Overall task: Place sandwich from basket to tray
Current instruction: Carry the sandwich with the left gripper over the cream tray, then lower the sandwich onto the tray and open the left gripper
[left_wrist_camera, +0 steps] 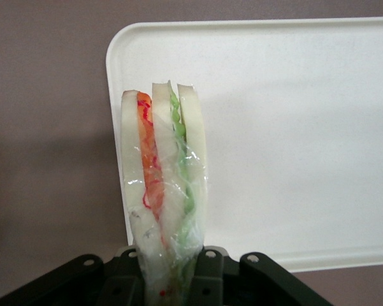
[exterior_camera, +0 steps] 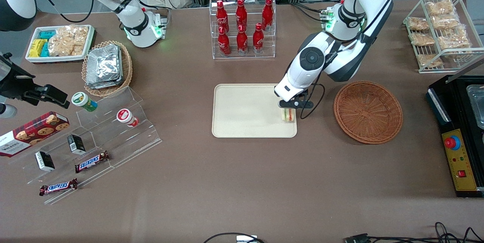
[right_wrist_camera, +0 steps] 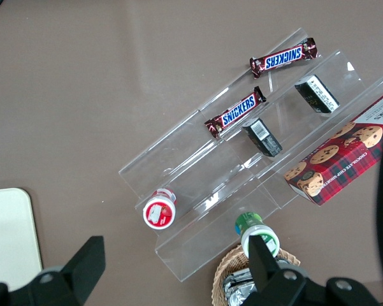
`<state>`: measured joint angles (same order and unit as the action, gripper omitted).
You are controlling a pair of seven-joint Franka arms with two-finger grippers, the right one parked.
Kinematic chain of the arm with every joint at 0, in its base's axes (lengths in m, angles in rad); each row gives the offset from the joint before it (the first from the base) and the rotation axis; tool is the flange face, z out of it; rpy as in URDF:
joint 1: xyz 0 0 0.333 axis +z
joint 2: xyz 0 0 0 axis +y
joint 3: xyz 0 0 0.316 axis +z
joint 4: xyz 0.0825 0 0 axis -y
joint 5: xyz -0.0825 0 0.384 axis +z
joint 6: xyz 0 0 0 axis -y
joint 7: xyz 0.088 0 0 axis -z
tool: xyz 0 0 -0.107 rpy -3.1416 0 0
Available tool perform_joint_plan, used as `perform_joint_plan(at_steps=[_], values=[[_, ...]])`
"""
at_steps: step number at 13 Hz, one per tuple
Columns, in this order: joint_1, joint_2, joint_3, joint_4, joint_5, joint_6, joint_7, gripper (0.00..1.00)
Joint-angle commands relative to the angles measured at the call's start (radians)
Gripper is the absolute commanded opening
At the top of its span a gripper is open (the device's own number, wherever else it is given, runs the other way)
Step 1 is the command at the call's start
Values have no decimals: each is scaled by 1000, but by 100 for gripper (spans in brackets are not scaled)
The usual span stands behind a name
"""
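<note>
Sandwich [exterior_camera: 289,115]: plastic-wrapped wedge, white bread with orange, red and green layers; pinched at one end in the gripper [exterior_camera: 289,109], long axis running straight out from the fingers, slices standing on edge. Seen from the wrist [left_wrist_camera: 164,191], free tip over the tray, inside the rim.

Gripper: closed onto the sandwich, fingers [left_wrist_camera: 207,274] pressed to the wrapped sides; positioned above the tray corner nearest the basket and the front camera.

Tray [exterior_camera: 242,110]: cream, flat, low rim, rounded corners; nothing else on it. Sandwich over its edge zone just inside the rim; contact with the surface not determinable from either view.

Basket [exterior_camera: 367,111]: reddish-brown wicker, no contents, beside the tray toward the working arm's end of the table, apart from it.

Judgement: transfer nearly complete; remaining move likely a short lowering and release. Narrow margin to the rim, so some risk of the wedge tipping onto or across the edge.

Surface: brown table [exterior_camera: 242,182], matte. Bottle rack [exterior_camera: 242,27] farther from the front camera than the tray; clear stepped shelf [exterior_camera: 113,137] toward the parked arm's end.
</note>
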<state>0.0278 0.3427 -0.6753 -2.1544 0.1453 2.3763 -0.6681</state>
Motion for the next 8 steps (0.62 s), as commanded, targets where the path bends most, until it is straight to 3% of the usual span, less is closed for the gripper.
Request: perform_joint_plan(at_steps=[1, 2, 4, 8], values=[[0, 61, -1, 24, 86, 30, -74, 23], [1, 71, -1, 24, 102, 30, -90, 29], [3, 73, 3, 25, 105, 30, -102, 100], [6, 46, 2, 44, 103, 0, -168, 100]])
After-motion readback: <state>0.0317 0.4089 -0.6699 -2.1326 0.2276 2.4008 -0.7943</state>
